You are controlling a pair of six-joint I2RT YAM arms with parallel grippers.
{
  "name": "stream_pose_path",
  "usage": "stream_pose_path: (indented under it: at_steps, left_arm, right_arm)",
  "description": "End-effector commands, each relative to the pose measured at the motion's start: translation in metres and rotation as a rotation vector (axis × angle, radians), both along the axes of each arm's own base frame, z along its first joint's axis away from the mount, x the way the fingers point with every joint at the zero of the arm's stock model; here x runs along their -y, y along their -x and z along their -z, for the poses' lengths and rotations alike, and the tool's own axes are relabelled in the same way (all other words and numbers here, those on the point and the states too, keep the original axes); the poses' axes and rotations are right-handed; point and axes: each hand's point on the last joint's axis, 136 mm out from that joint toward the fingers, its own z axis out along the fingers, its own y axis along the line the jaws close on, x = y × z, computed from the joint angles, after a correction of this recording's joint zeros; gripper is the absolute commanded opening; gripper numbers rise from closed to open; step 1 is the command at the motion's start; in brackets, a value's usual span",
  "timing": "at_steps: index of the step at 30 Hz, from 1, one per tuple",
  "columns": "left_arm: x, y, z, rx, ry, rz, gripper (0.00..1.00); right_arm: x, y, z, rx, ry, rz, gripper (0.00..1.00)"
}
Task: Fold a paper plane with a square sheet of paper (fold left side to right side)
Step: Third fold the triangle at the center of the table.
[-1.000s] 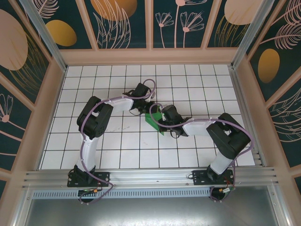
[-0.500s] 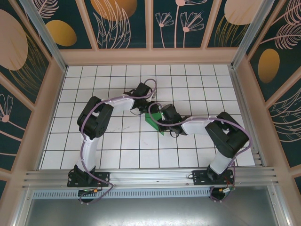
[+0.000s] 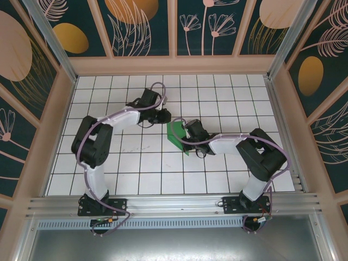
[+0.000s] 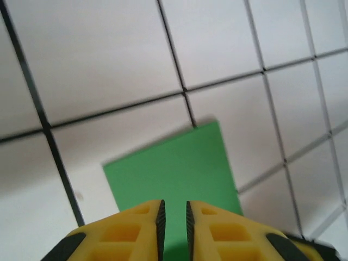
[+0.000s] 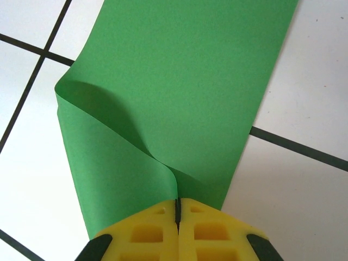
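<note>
— Where's the square sheet of paper (image 5: 185,81)?
— Pinched in the right fingers (image 5: 144,231), closed tight on its curled-over edge; it stretches ahead of them on the tabletop (image 5: 304,179).
— And the left fingers (image 4: 133,231)?
— Narrow gap, nothing between them; the sheet lies just ahead, below their tips.

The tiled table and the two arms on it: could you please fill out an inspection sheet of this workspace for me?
Surface: white tiled table, dark grid lines, flat.
Job's things: green square sheet of paper, doubled over near the table's middle, its fold rounded, not creased.
Clutter: nothing seen.
Hands: right hand shut on the sheet's doubled edge; left hand at the sheet's far-left corner, fingers a slit apart, nothing seen between them.
Cables: purple cables run along both arms.
Surroundings: floral panelled walls on three sides; aluminium rail at the near edge.
</note>
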Motion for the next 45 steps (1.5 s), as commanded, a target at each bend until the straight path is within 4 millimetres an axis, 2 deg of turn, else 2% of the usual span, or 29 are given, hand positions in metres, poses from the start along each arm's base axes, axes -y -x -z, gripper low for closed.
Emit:
stream_pose_path:
  at_steps: [1, 5, 8, 12, 20, 21, 32, 36, 41, 45]
  left_arm:
    - [0.023, 0.033, -0.009, -0.017, 0.157, 0.104, 0.2]
    - [0.041, 0.063, 0.005, -0.064, 0.193, 0.175, 0.2]
    - [0.045, 0.072, 0.022, -0.1, 0.183, 0.169, 0.2]
    - [0.037, 0.076, 0.042, -0.132, 0.145, 0.127, 0.2]
    - [0.033, 0.079, 0.056, -0.143, 0.125, 0.099, 0.2]
    - [0.027, 0.086, 0.065, -0.166, 0.106, 0.092, 0.2]
    - [0.013, 0.092, 0.08, -0.185, 0.04, 0.056, 0.19]
    - [0.007, 0.094, 0.09, -0.198, 0.005, 0.041, 0.19]
    - [0.003, 0.097, 0.104, -0.225, -0.021, 0.026, 0.19]
    - [0.001, 0.097, 0.108, -0.235, -0.031, 0.014, 0.18]
  right_arm:
    - [0.01, 0.021, 0.031, -0.11, 0.082, -0.034, 0.0]
    - [0.011, 0.023, 0.033, -0.117, 0.092, -0.036, 0.0]
    - [0.012, 0.023, 0.034, -0.119, 0.096, -0.036, 0.0]
    - [0.012, 0.024, 0.034, -0.121, 0.097, -0.036, 0.0]
    - [0.013, 0.024, 0.035, -0.123, 0.102, -0.038, 0.0]
    - [0.013, 0.024, 0.035, -0.122, 0.104, -0.037, 0.0]
    - [0.01, 0.019, 0.031, -0.109, 0.103, -0.04, 0.0]
    - [0.001, 0.004, 0.011, -0.078, 0.06, -0.034, 0.01]
    - [-0.004, -0.024, -0.034, -0.006, -0.014, -0.025, 0.19]
    - [0.004, -0.029, -0.055, 0.012, -0.04, 0.003, 0.34]
